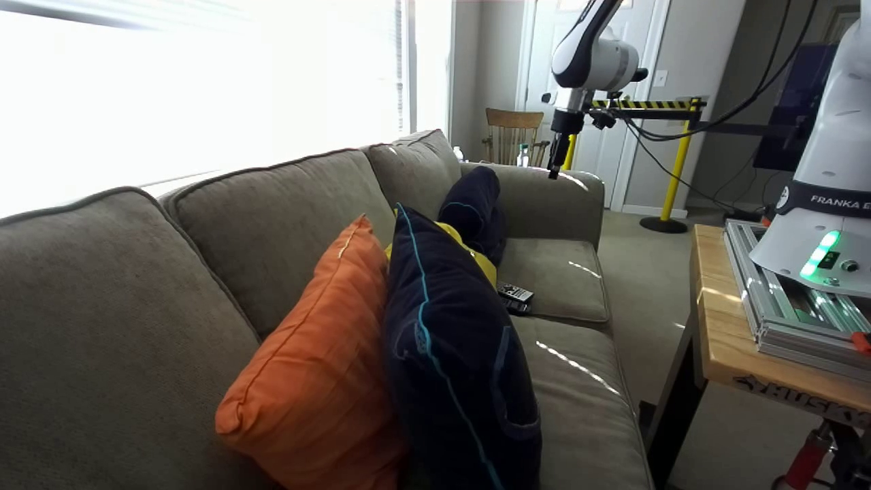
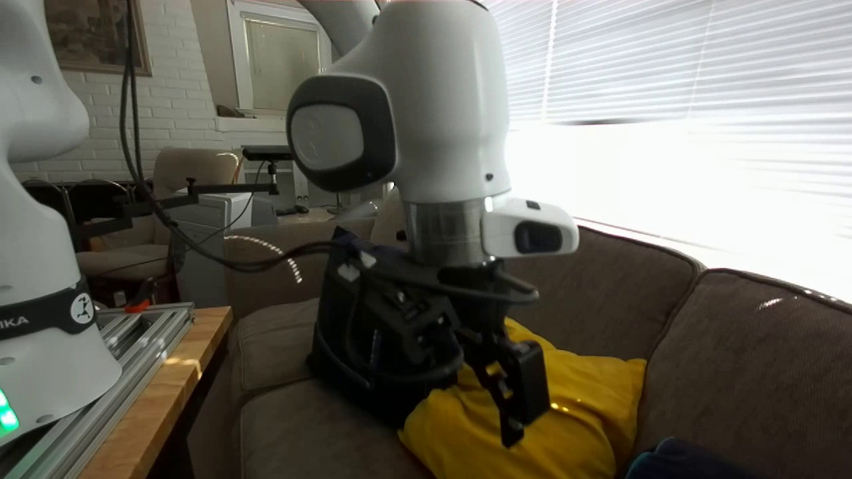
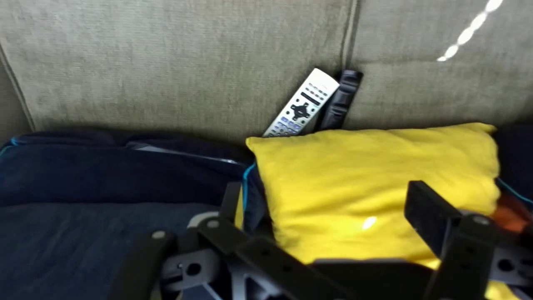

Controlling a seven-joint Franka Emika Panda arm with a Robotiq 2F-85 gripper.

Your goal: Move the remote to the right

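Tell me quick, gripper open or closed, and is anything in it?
Gripper: open, holding nothing.

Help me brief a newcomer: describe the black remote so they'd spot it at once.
Find the sofa, then the yellow cushion on it. At that cushion's edge, beside the white remote, lies the black remote: dark, while its neighbour shows a pale, buttoned face.
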